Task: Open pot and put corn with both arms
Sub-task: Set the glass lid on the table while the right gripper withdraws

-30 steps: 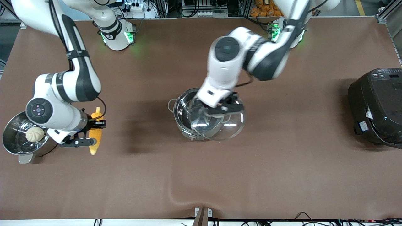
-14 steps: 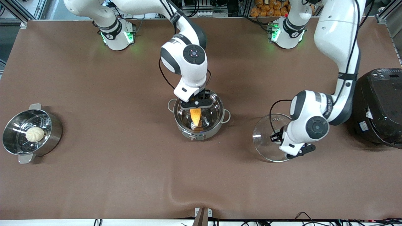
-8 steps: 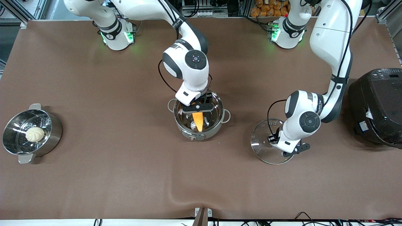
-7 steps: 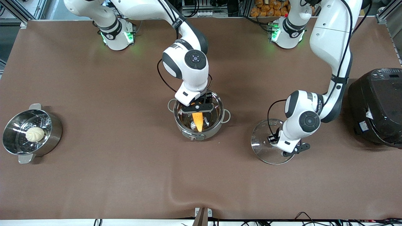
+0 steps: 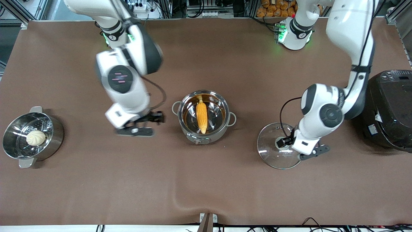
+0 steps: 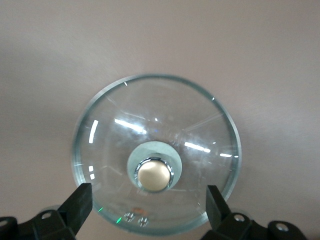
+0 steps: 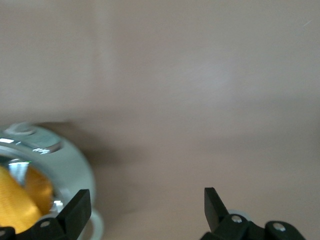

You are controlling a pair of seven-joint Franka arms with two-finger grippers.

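The open steel pot (image 5: 222,127) stands mid-table with the yellow corn (image 5: 201,112) lying inside it. My right gripper (image 5: 145,124) is open and empty over the bare table beside the pot, toward the right arm's end. The right wrist view shows its open gripper (image 7: 145,205), the pot's rim (image 7: 65,160) and the corn (image 7: 20,200). The glass lid (image 5: 270,151) lies on the table between the pot and the rice cooker. My left gripper (image 5: 297,146) hovers open over it. In the left wrist view that gripper (image 6: 148,205) straddles the lid (image 6: 190,115) and its copper knob (image 6: 154,174) without touching.
A steel steamer pot (image 5: 54,141) with a white bun (image 5: 36,137) stands at the right arm's end. A big black rice cooker (image 5: 386,109) stands at the left arm's end, close to the left arm's elbow.
My right gripper has let go of the corn, which now lies in the pot, and has swung away toward the right arm's end. My left gripper has carried the lid from over the pot to the table and let go of it.
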